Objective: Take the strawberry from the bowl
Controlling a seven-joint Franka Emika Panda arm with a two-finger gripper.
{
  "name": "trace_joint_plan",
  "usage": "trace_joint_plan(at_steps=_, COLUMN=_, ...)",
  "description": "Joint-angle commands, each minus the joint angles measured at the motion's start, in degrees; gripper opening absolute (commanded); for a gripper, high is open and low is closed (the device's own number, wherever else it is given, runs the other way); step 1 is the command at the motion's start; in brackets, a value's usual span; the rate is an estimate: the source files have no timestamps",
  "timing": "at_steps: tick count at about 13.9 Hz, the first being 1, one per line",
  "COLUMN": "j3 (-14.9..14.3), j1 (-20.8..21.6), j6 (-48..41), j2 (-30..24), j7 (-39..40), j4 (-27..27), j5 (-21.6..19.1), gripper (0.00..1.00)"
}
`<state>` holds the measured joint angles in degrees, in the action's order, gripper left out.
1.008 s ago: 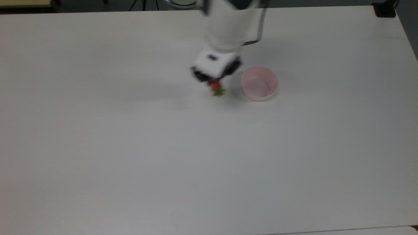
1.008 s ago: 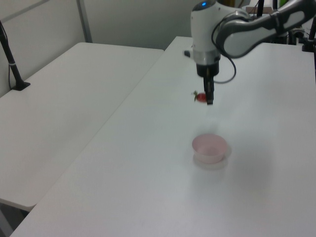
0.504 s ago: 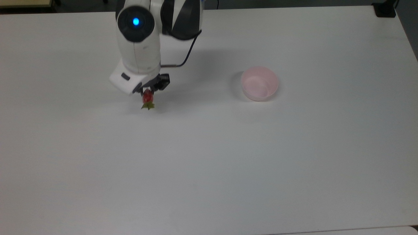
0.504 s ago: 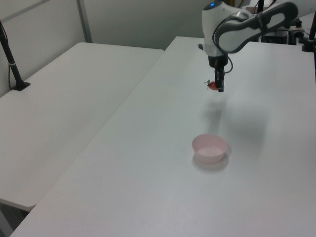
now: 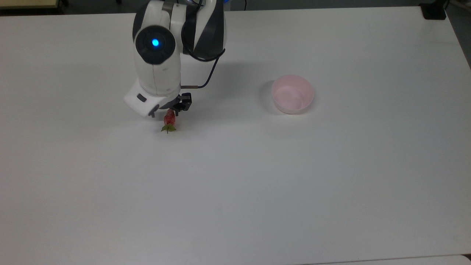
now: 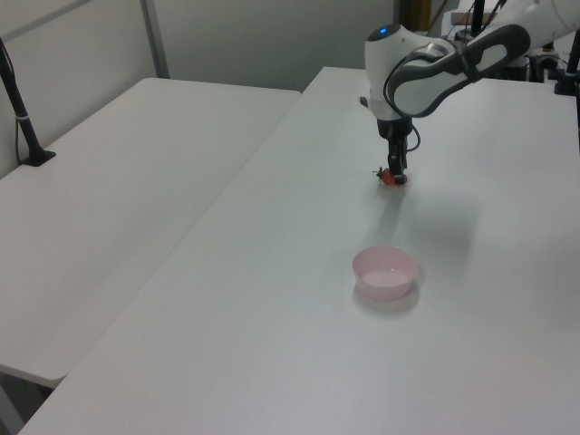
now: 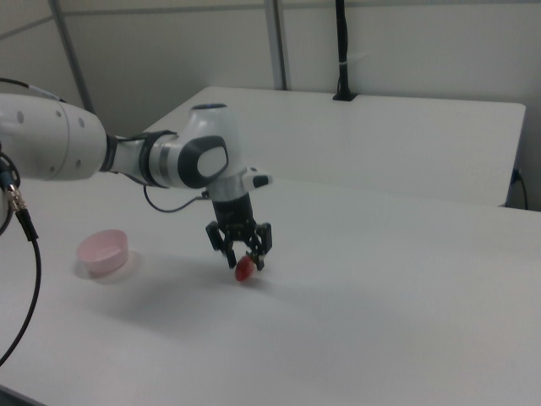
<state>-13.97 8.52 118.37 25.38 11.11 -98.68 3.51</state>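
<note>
The small red strawberry (image 5: 169, 117) with its green cap is on its side between the fingers of my gripper (image 5: 169, 114), low over the white table, its cap at or just above the surface. In the left view the gripper (image 6: 393, 170) points straight down on the strawberry (image 6: 390, 178). The right view has the gripper (image 7: 247, 260) opening around the strawberry (image 7: 244, 269). The pale pink bowl (image 5: 293, 94) stands with nothing in it, well off to the top view's right of the gripper. It is nearer the camera in the left view (image 6: 385, 272) and left of the gripper in the right view (image 7: 102, 247).
The white table (image 5: 235, 191) stretches wide and bare around both things. A second white table (image 6: 136, 181) adjoins it on the left view's left. A black post clamp (image 5: 433, 11) sits at the top view's far right corner. The arm's cable (image 5: 208, 79) loops beside the wrist.
The gripper carried the strawberry from beside the bowl far toward the top view's left, then came down toward the table. The bowl stayed where it was.
</note>
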Motion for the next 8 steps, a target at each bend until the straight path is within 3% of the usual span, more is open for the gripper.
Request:
trace_joint_plan(at_steps=1, j3=0.0, j1=0.9, j6=-2.9, j2=-11.7, j7=-11.2, j4=-1.1, j5=0.7, gripper=1.00)
trace_joint_plan(at_steps=5, j3=2.4, j1=0.2, j6=-14.3, j2=-22.8, j7=-11.3, j4=-1.0, j5=1.4, gripper=1.00)
trace_joint_plan(at_steps=8, j3=4.3, j1=-2.0, j6=-17.9, j2=-25.5, j7=-11.2, j4=-1.0, j5=1.2, gripper=1.00)
